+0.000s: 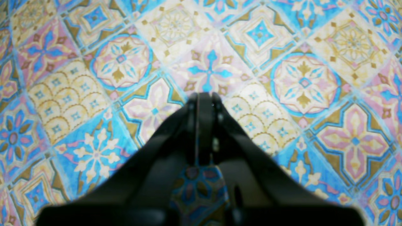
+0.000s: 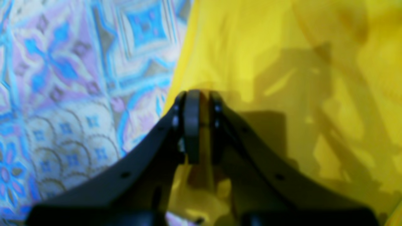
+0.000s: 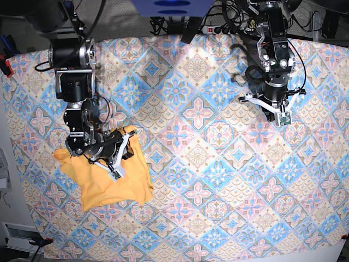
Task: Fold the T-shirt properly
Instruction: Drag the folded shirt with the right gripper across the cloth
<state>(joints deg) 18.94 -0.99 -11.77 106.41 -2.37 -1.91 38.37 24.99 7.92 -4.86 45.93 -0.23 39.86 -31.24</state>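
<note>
Right end effector [image 2: 200, 95] (closed) pinches T-shirt [image 3: 109, 180] edge.

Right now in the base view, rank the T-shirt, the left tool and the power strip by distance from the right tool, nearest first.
1. T-shirt: directly under the right tool, lower left.
2. Power strip: top edge, centre.
3. Left tool: far across, upper right.

Both arms [image 3: 76, 103] black, blocky housings, silver cylindrical joint on right arm. Grippers: left [image 1: 204, 99], right [image 2: 197, 95]; curved black fingers, small screws beside tips. Black cables trail behind wrists.
</note>
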